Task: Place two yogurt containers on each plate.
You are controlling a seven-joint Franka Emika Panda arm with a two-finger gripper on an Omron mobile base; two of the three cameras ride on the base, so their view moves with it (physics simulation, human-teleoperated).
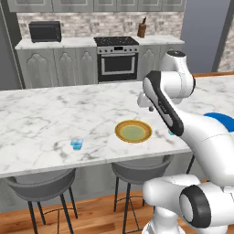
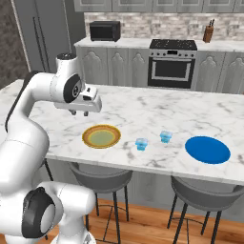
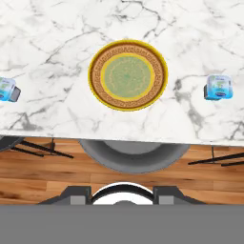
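Observation:
The gold-rimmed plate point(image 1: 133, 131) point(image 2: 101, 136) point(image 3: 127, 75) with a pale green centre lies bare near the island's front edge. The plain blue plate point(image 2: 208, 149) point(image 1: 224, 119) lies bare further right. Two yogurt containers point(image 2: 141, 143) point(image 2: 165, 137) stand on the marble between the plates. A third yogurt container point(image 1: 77, 144) point(image 3: 6, 89) stands left of the gold plate. In the hand view one container point(image 3: 219, 87) shows right of the gold plate. My gripper point(image 2: 79, 113) point(image 1: 150, 109) point(image 3: 122, 193) hangs high up near the counter's front edge, in front of the gold plate, pointing down, open and holding nothing.
The marble island point(image 1: 41, 114) has grey stools point(image 2: 100, 178) tucked under its front edge. Behind it are cabinets, a stove point(image 1: 118, 58), a microwave point(image 1: 45, 31) and a knife block point(image 1: 142, 29).

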